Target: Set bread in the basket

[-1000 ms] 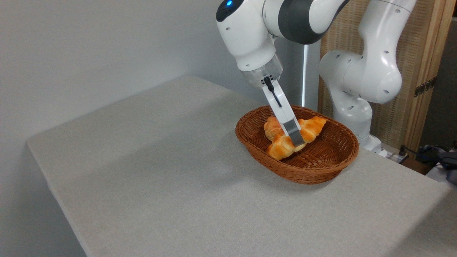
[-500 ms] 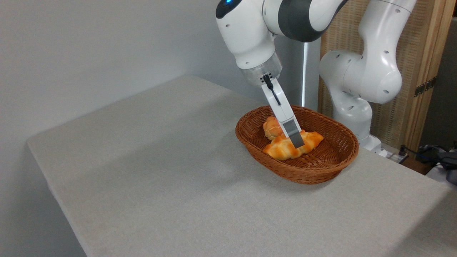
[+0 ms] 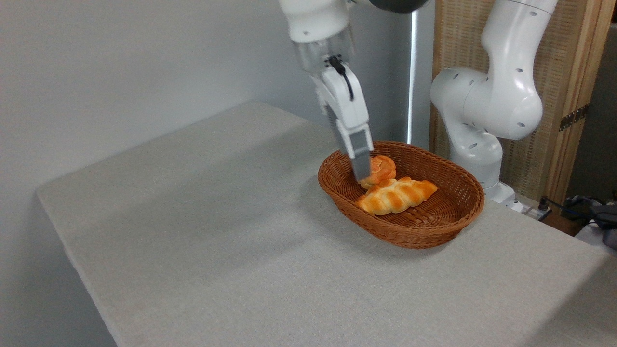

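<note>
The golden-orange braided bread loaf [image 3: 396, 196] lies free in the oval reddish-brown wicker basket [image 3: 424, 231], right of the gripper [image 3: 360, 177], whose jaws are apart, though how far cannot be told; bare weave beyond it.

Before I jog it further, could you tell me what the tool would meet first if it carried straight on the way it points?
Probably the small round roll in the basket; the tool aims at it, though depth is unclear.

A single fixed camera covers the scene. It sits above table [image 3: 217, 241] height, off the near left corner, and looks down and across toward the far right. The range is moderate: most of the table top falls in frame, with the basket [image 3: 419, 231] right of centre and the arm's [image 3: 487, 106] base behind it. The upper arm is cropped at the top edge.
</note>
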Robot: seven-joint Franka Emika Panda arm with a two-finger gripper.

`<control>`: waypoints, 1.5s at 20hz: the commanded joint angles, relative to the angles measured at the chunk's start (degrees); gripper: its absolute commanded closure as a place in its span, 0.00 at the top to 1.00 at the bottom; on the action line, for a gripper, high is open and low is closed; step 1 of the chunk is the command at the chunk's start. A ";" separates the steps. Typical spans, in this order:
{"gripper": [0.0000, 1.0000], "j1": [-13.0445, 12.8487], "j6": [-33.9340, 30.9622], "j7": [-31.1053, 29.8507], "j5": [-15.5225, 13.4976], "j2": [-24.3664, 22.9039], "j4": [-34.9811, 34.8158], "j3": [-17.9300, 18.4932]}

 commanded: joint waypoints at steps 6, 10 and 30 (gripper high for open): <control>1.00 -0.12 0.09 -18.94 -7.65 24.53 32.03 0.52; 1.00 2.51 1.93 -25.17 -7.56 27.71 36.80 -1.05; 1.00 5.33 6.51 -30.64 -1.50 25.08 33.29 -5.98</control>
